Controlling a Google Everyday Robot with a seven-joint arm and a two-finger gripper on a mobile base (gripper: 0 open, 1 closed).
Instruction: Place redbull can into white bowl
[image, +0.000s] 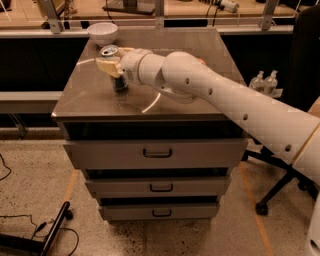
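The white bowl (103, 33) stands upright on the steel tabletop (80, 97). The redbull can (120, 82) is just in front of the bowl and a little to the right of it, near but not touching it. The can is not straight: its silver top leans toward the bowl and its dark lower end points away from it. I cannot tell if the lower end touches the tabletop or hangs just above it.

The pincer (113, 59) is at the same place, in front of the bowl, and it is closing on the can at the upper half. One beige finger (106, 65) lies across the side of the can that faces the camera. The other one is on the side nearer to the bowl, and only a small part of it shows. The white arm (225, 100) reaches the can from the right of the bowl, low over the tabletop.

Below the bowl, under the tabletop, there are three drawers (157, 152), all pushed in. Far to the right of the bowl stand two small bottles (265, 82), and lower than them a chair base (272, 192) on wheels. On the floor, well below the bowl, lies a black cable (30, 235).
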